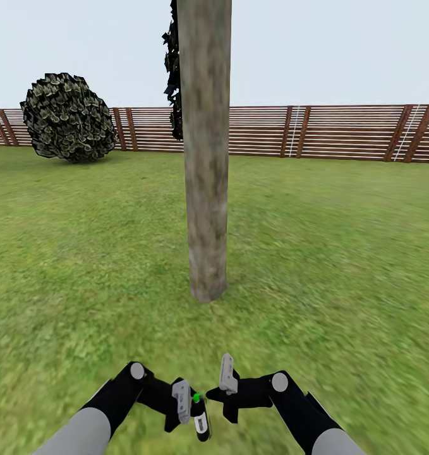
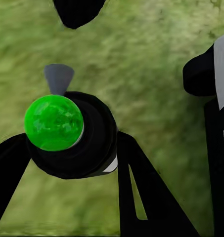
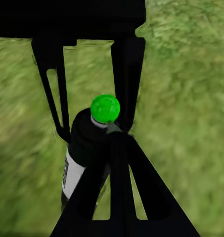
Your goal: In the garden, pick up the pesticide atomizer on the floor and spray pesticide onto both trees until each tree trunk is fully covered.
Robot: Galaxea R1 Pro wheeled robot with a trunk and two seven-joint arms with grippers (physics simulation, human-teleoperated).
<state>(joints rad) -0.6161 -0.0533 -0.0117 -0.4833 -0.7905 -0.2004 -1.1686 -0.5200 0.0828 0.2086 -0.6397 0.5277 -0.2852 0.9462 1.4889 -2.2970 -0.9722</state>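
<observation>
1. The thick, mottled grey-brown tree trunk stood upright on the blurry green grass floor straight ahead of the robot in the head view; its top was cut off by the frame edge, and just a strip of dark jagged foliage showed at its left side.
2. The slim black pesticide atomizer with a bright green spot near its top sat low in the head view, between the two arms and well short of the trunk; its lower end stopped just short of the frame edge.
3. The left end effector was closed on the atomizer, its black fingers gripping the bottle from both sides.
4. The left wrist view looked down on the green cap and the black bottle shoulder, hiding the bottle's body; the right wrist view showed the atomizer from the side, with a white label on its body.
5. The right end effector hung just beside the atomizer, its fingers closed together and holding nothing.
6. A brown horizontal-slat wooden fence and a round dark bush lay far behind the trunk.
7. No white speckling could be made out on the trunk's blurred surface.
</observation>
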